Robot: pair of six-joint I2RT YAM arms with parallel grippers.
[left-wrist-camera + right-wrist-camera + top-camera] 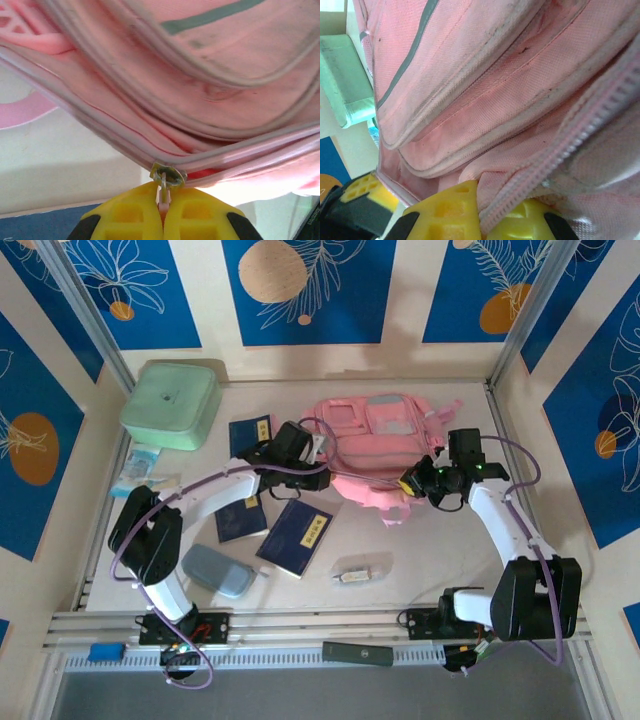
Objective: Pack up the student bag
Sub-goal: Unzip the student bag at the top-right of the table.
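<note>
At the far left of the pale tabletop sits a mint-green square box, with a small blue-and-white packet just in front of it. Three flat navy booklets lie scattered to the right of these, and a rounded grey-blue pouch lies near the left arm's base.

The left claw reaches over the booklets to the left edge of the student bag, a large soft pink fabric backpack lying flat at the back middle of the tabletop. In the left wrist view, the left claw is pinched shut on the small metal zip pull, which hangs from the bag's grey-piped seam.

On the bag's right, the right claw has its yellow pads closed on a fold of the bag's pink zip edge. In the right wrist view the right claw has that tape running between its pads.

The bag looks light and limp. Its cloth sags and creases wherever it is lifted, so it is likely to bunch up rather than hold an opening by itself. The pull tab is small and could slip. The firmest holds are probably the pull itself and the stitched zip tape close beside it, with one side held against the other.
</note>
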